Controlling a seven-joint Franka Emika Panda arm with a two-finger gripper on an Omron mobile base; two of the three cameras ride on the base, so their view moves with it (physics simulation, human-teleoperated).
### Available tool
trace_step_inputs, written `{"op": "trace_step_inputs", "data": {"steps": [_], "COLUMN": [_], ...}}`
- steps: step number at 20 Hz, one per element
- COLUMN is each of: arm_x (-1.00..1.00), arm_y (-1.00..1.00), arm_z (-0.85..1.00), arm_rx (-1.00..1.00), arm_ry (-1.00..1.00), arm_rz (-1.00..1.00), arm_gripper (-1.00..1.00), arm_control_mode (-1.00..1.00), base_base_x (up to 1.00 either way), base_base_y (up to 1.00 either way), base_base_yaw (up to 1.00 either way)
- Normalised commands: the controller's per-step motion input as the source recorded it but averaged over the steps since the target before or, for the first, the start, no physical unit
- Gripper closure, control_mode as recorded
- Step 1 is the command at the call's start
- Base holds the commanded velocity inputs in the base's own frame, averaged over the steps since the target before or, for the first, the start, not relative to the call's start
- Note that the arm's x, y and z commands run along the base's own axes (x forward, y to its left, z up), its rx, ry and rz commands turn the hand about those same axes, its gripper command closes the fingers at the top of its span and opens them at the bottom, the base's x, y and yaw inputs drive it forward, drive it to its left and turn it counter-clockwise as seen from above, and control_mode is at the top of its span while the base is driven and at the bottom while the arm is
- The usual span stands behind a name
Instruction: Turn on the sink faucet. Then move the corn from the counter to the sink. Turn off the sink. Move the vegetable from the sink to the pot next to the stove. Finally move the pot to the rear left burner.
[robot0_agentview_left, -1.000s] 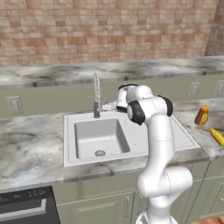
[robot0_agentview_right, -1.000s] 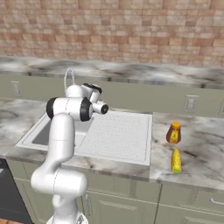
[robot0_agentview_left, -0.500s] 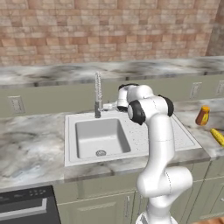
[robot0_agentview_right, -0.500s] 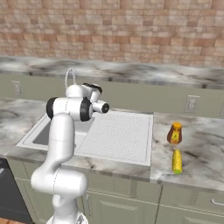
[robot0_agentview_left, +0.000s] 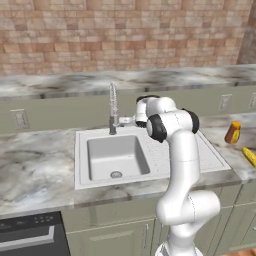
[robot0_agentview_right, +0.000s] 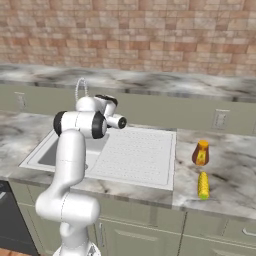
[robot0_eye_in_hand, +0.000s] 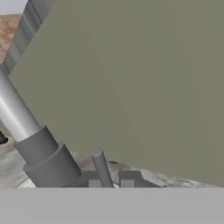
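1. Centre of the left base view: end effector (robot0_agentview_left: 131, 119) sits level with the faucet (robot0_agentview_left: 112, 107) base, just right of it, arm folded back over the sink (robot0_agentview_left: 107, 157). My read: it is placed there to work the faucet's small side lever (robot0_eye_in_hand: 101, 168), the 1st step of the task.
2. Bottom centre of the hand view: 2 grey fingertips (robot0_eye_in_hand: 129, 178) held apart, pinching nothing; the lever rises between them, the grey faucet column at lower left. Parted tips suit a nudge as well as a grasp, I judge. Contact with the lever: cannot tell.
3. No water stream visible in the basin; faucet likely not yet on.
4. Lower right of the right base view: corn (robot0_agentview_right: 202, 185) lies on the desk (robot0_agentview_right: 235, 170), just below an orange bottle (robot0_agentview_right: 201, 152), right of the ribbed drainboard (robot0_agentview_right: 137, 155). Well apart from the end effector, untouched.
5. Pot and stove: not seen.
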Motion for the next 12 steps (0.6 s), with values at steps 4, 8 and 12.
{"op": "trace_step_inputs", "data": {"steps": [4, 8, 12], "arm_x": [-0.03, -0.05, -0.14], "arm_y": [-0.87, -0.84, -0.81], "arm_z": [-0.13, -0.14, -0.15], "arm_rx": [0.05, 0.04, 0.04], "arm_ry": [0.09, 0.08, 0.07], "arm_rz": [-0.01, -0.01, -0.03], "arm_gripper": [1.00, 1.00, 1.00], "arm_control_mode": [-1.00, -1.00, -1.00], "base_base_x": [0.00, 0.00, 0.00], "base_base_y": [0.00, 0.00, 0.00], "base_base_yaw": [0.00, 0.00, 0.00]}}
